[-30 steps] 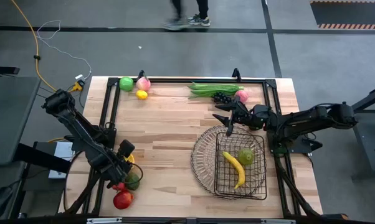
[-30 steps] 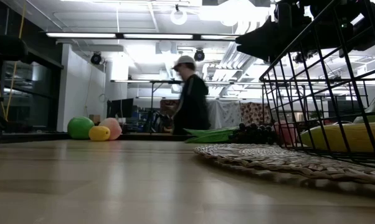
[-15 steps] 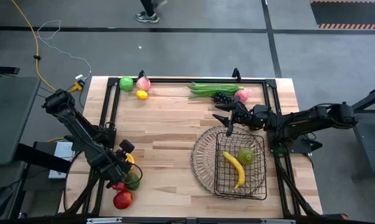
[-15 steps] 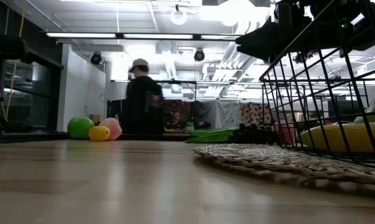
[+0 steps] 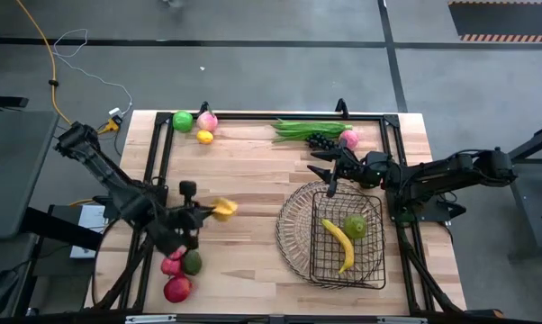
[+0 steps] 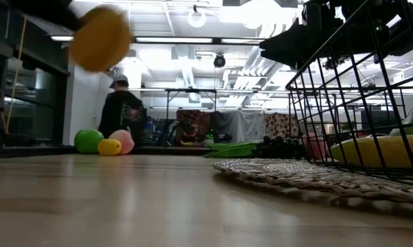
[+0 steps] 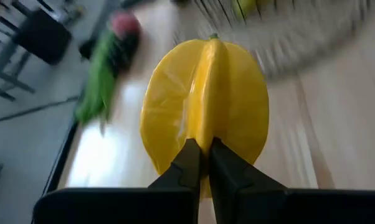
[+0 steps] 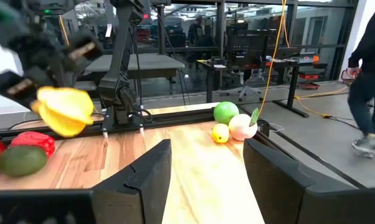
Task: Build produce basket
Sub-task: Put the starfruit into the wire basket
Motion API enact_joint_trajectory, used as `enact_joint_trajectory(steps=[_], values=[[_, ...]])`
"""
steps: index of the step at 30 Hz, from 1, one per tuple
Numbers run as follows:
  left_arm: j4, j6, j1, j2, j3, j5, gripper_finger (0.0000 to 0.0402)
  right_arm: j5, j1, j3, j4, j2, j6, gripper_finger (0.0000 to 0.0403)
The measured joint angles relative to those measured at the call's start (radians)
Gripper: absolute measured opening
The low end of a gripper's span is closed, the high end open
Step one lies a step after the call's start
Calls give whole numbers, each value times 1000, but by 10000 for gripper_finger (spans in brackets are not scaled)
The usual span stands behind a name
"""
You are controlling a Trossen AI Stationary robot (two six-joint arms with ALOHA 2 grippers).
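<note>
**Left arm carrying yellow fruit toward open counter**

Left gripper [image 5: 208, 212] is pinched on a ridged yellow fruit [image 5: 223, 209], star-fruit-like, held clear above the counter [image 5: 253, 180]. The basket [image 5: 293, 225] lies at 3 o'clock from it, near, already holding a banana [image 5: 340, 243] and a green fruit [image 5: 356, 226]. Right gripper [image 5: 329, 171], fingers spread and empty, hovers at the basket's 12 o'clock rim. Next move, by my judgement: travel toward 1 o'clock, then release on the open counter between the arms.

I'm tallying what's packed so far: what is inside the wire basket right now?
In the basket, the high view shows a yellow banana and a green apple. Nothing else shows; the mesh floor around them is mostly bare.
</note>
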Motion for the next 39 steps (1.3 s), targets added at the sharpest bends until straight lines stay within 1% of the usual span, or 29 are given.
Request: enact_joint_trajectory(steps=[2, 3, 5, 8, 10, 12, 14, 16, 19, 21, 24, 28, 31, 35, 39], values=[[175, 100, 72, -36, -35, 17, 2, -7, 0, 0, 0, 0, 0, 191], [272, 151, 114, -55, -59, 48, 2, -7, 0, 0, 0, 0, 0, 191], [456, 255, 206, -85, -115, 148, 1, -8, 0, 0, 0, 0, 0, 191], [743, 361, 363, -108, -218, 337, 1, -8, 0, 0, 0, 0, 0, 191], [929, 394, 470, -107, -292, 471, 1, -8, 0, 0, 0, 0, 0, 191], [1106, 392, 571, -102, -362, 596, 1, -8, 0, 0, 0, 0, 1, 191], [1288, 358, 657, -73, -425, 679, 1, -29, 0, 0, 1, 0, 3, 191], [1426, 309, 727, -45, -484, 701, 1, -57, 0, 0, 15, 0, 3, 191], [1605, 262, 791, 12, -539, 685, 1, -71, 0, 0, 52, 0, 7, 191], [1655, 227, 811, 52, -559, 672, 1, -73, 0, 0, 61, 0, 8, 191], [1713, 205, 815, 103, -559, 669, 1, -76, 0, 0, 68, 13, 5, 191], [1719, 205, 813, 142, -535, 693, 1, -83, 0, 0, 128, 66, -28, 191], [1722, 205, 813, 157, -515, 710, 1, -102, 0, 2, 209, 128, -44, 191], [1720, 198, 807, 165, -499, 728, 1, -102, 0, 59, 231, 211, -45, 191], [1721, 194, 791, 165, -497, 715, 1, -113, 0, 148, 200, 305, -53, 191]])
